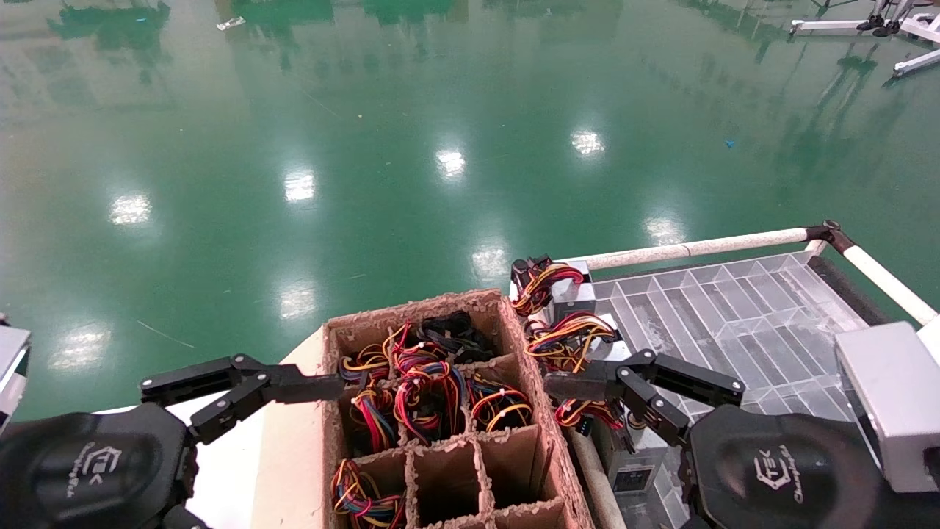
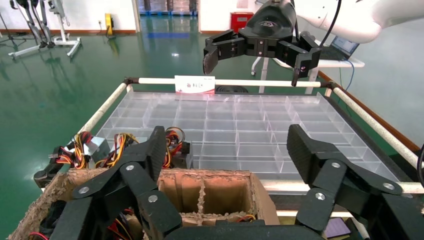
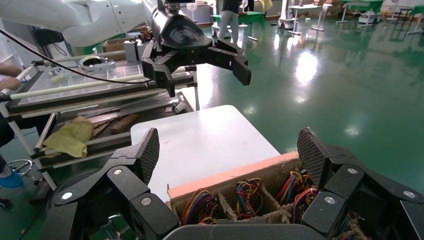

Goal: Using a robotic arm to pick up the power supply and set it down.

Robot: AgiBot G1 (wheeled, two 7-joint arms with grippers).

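Plainly, both the left gripper [image 1: 242, 397] and right gripper [image 1: 639, 393] are spread and empty on either side of the cardboard crate [image 1: 448, 411], whose power supplies [image 1: 426, 389] lie tangled in wires that could snag a lift.

A divided cardboard box [image 1: 448, 411] holding wire bundles [image 1: 429, 386] sits on the table [image 1: 228, 455]; to its right lies a clear compartment tray [image 1: 734, 308], power supplies [image 1: 580, 323] between them.
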